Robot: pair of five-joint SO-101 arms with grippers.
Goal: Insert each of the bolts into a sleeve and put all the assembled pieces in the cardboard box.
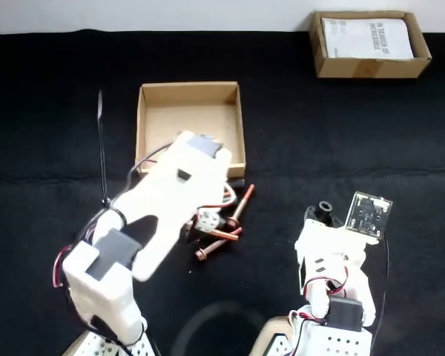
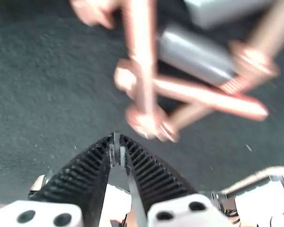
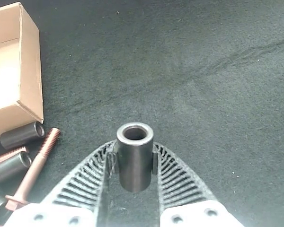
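Observation:
Several copper bolts (image 2: 146,61) and grey sleeves (image 2: 194,54) lie in a crossed heap on the black cloth. My left gripper (image 2: 117,150) hovers just short of that heap, shut with nothing between its ribbed fingers. In the high view the left arm covers most of the heap; one bolt (image 1: 242,202) points toward the open cardboard box (image 1: 241,126). My right gripper (image 3: 134,158) is shut on an upright dark sleeve (image 3: 135,153), bore facing up, and stands to the right of the heap (image 1: 325,210).
A second cardboard box (image 1: 367,67) with a printed sheet in it stands at the back right. A thin black cable-tie tail sticks up from the left arm, left of the open box. Loose sleeves (image 3: 22,135) and a bolt (image 3: 35,163) lie beside the box corner (image 3: 31,101).

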